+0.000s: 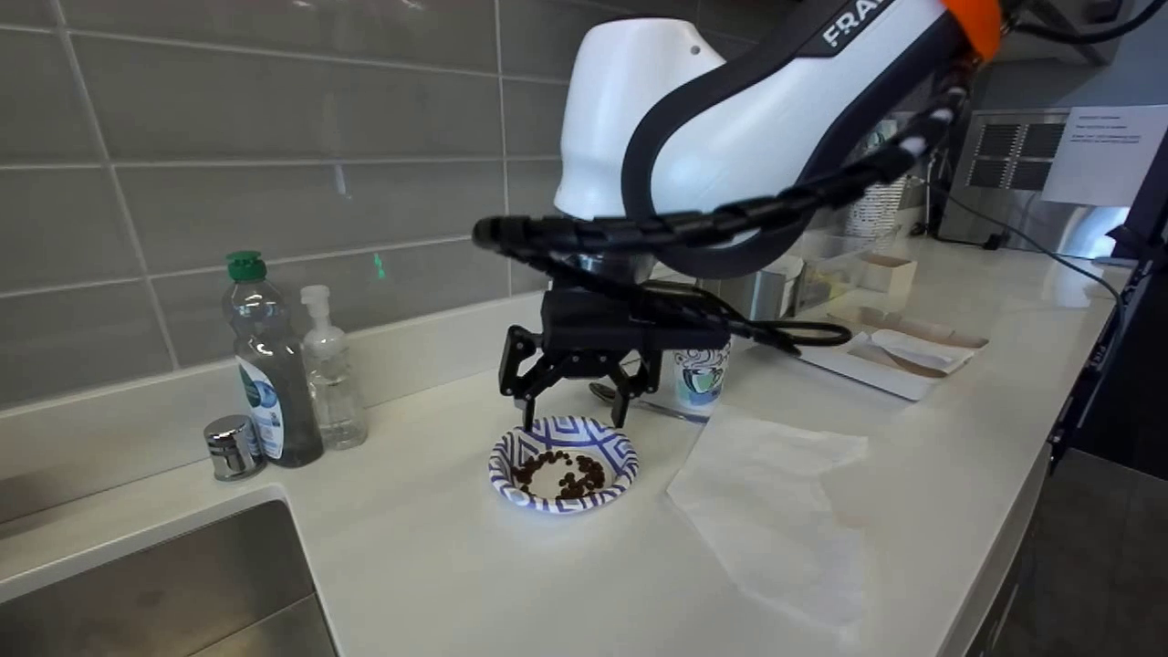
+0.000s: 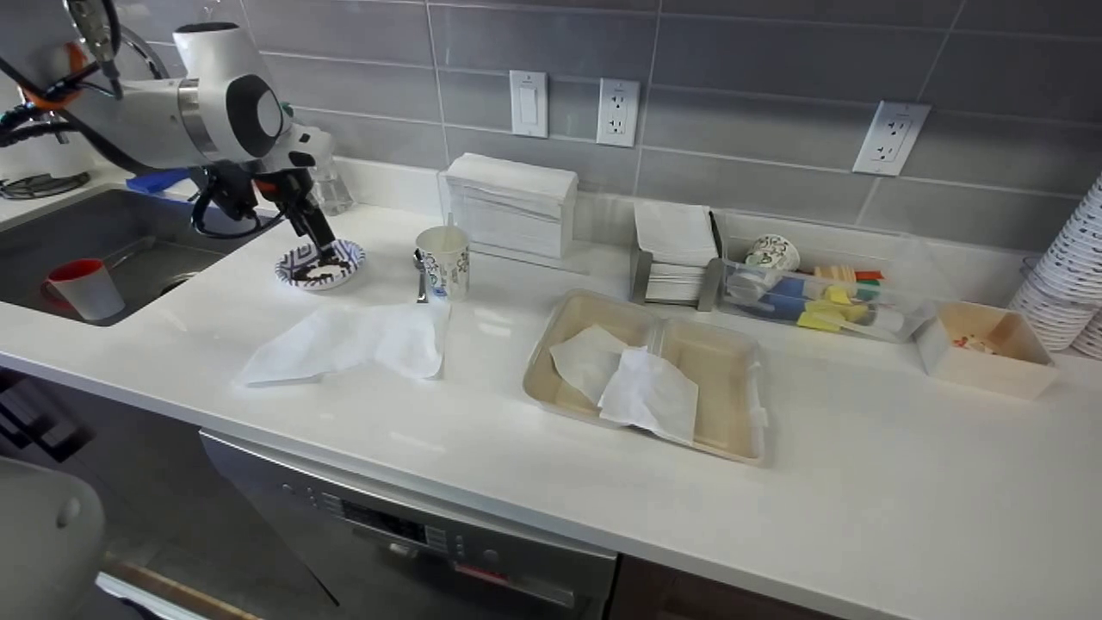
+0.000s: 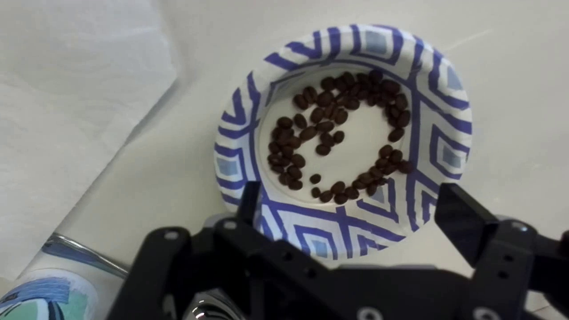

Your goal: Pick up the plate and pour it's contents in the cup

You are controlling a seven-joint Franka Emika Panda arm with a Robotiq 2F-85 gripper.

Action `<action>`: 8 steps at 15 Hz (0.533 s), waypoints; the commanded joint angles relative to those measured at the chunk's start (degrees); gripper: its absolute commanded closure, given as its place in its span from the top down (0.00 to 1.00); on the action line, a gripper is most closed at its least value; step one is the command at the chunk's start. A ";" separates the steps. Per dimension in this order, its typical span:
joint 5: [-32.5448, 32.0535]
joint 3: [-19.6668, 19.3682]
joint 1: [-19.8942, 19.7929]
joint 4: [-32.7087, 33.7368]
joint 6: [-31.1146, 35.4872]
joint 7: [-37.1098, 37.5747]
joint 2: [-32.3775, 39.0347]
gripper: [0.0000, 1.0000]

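The plate, with a blue-and-white patterned rim, rests upright on the counter and shows in both exterior views [image 1: 625, 465] [image 2: 351, 257] and the wrist view [image 3: 446, 106]. Its contents are dark brown beans [image 3: 329, 111] [image 1: 589, 476] spread in a broken ring on the white bottom. The white paper cup with a green and teal print [image 1: 701, 379] [image 2: 446, 269] stands upright beside the plate; only part shows in the wrist view [image 3: 49, 295]. My gripper [image 1: 575, 423] [image 2: 327, 253] [image 3: 350, 190] is open and empty, pointing down over the plate's rim near the wall. I cannot tell whether a fingertip touches it.
A metal spoon [image 2: 421, 277] lies between plate and cup. A white paper sheet [image 1: 776, 493] lies in front of the cup. A green-capped bottle [image 1: 265, 365], a pump bottle [image 1: 333, 383] and the sink [image 1: 164, 584] are nearby. An open takeout tray [image 2: 715, 379] lies farther along.
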 commanded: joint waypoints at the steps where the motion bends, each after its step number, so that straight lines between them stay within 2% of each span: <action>1: -1.07 -0.74 1.60 1.35 -0.45 1.73 1.01 1.00; 3: -1.59 -0.82 2.99 3.21 -0.45 3.00 2.75 1.00; 8: -1.50 -1.32 3.36 4.36 -2.47 3.47 3.48 1.00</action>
